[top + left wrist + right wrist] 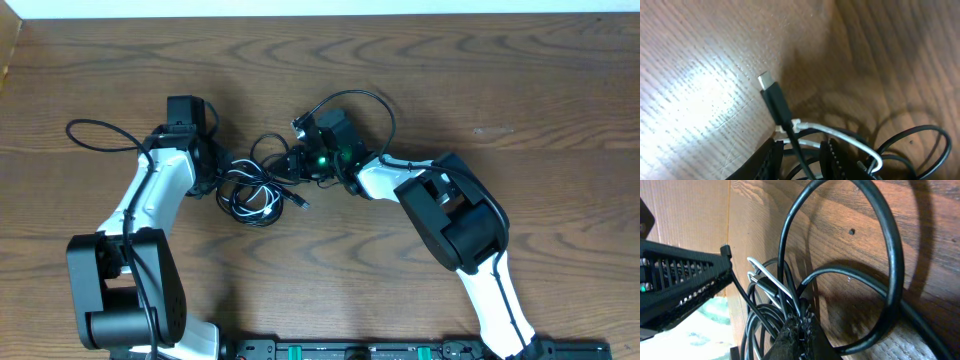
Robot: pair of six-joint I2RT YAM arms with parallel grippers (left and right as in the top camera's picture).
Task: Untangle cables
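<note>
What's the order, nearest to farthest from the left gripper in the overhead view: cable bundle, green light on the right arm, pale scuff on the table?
From the left gripper:
1. cable bundle: right beside it, toward image right.
2. green light: past the bundle, on the right arm.
3. pale scuff: far image right, on bare wood.

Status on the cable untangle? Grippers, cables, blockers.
Left gripper open, black plug cable loose between its fingers. Right gripper shut on black strands in the bundle. Cables tangled mid-table, white cable looped in. Nothing else seen in the way.
</note>
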